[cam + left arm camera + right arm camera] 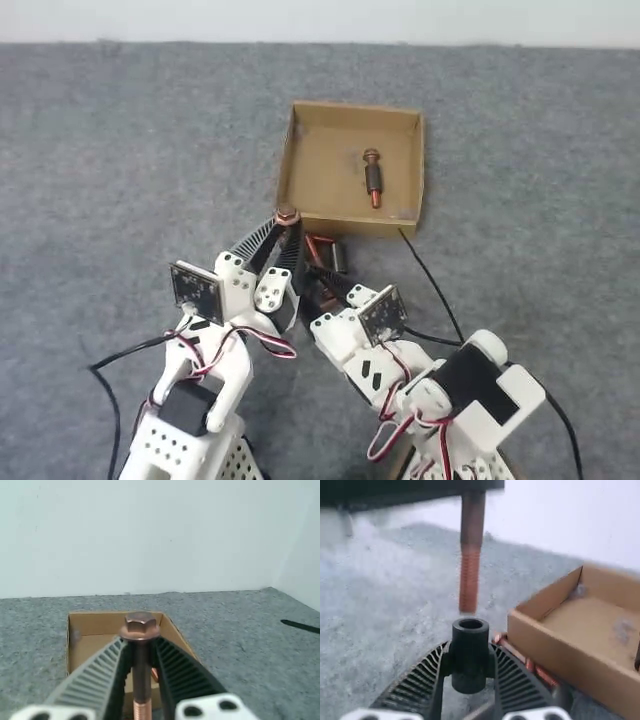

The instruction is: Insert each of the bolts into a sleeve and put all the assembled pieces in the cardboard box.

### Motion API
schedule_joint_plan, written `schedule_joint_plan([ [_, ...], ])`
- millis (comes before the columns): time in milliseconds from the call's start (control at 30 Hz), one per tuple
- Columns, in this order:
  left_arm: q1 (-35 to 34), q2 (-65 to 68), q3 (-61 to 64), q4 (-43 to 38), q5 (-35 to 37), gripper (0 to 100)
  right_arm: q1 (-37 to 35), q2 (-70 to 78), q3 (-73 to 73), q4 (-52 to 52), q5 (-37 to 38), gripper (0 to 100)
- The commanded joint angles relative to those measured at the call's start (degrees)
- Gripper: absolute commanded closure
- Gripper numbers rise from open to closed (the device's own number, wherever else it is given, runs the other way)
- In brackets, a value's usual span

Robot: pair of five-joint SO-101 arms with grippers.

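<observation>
Copper bolt [140, 626], clenched by left gripper [141, 647], hangs over right gripper's [469, 656] clamped sleeve [470, 635] beside the cardboard box [288, 180]; any offset may jam the tip

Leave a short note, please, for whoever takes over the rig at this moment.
Left pincer: shut on a bolt, head up, tip just above the sleeve, not yet in.
Right pincer: shut on the sleeve, upright, opening up.
Done: one assembled piece lies in the cardboard box.
Left: lower the bolt into the sleeve, box it, then handle the loose bolts on the mat beside the box.
</observation>
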Motion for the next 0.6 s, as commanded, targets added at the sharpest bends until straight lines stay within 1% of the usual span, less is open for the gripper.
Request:
schedule_joint_plan([
  [0,0.3,-1.6,-0.7,0.1,0.7,99,0.9,-0.8,-2.0,-2.3,3.0,99.3],
  [133,0.3,-1.6,-0.7,1.5,0.7,99,0.9,-1.2,-1.8,-2.9,6.4,99.3],
  [233,0.3,-1.6,-0.7,1.8,0.7,99,0.8,-1.4,-1.2,-3.0,6.6,99.3],
  [400,0.3,-1.6,-0.7,1.8,0.8,99,0.8,-1.3,0.4,-8.1,6.7,99.3],
  [567,0.3,-1.6,-0.7,1.8,0.8,99,0.8,-1.3,0.7,-8.8,6.7,99.3],
])
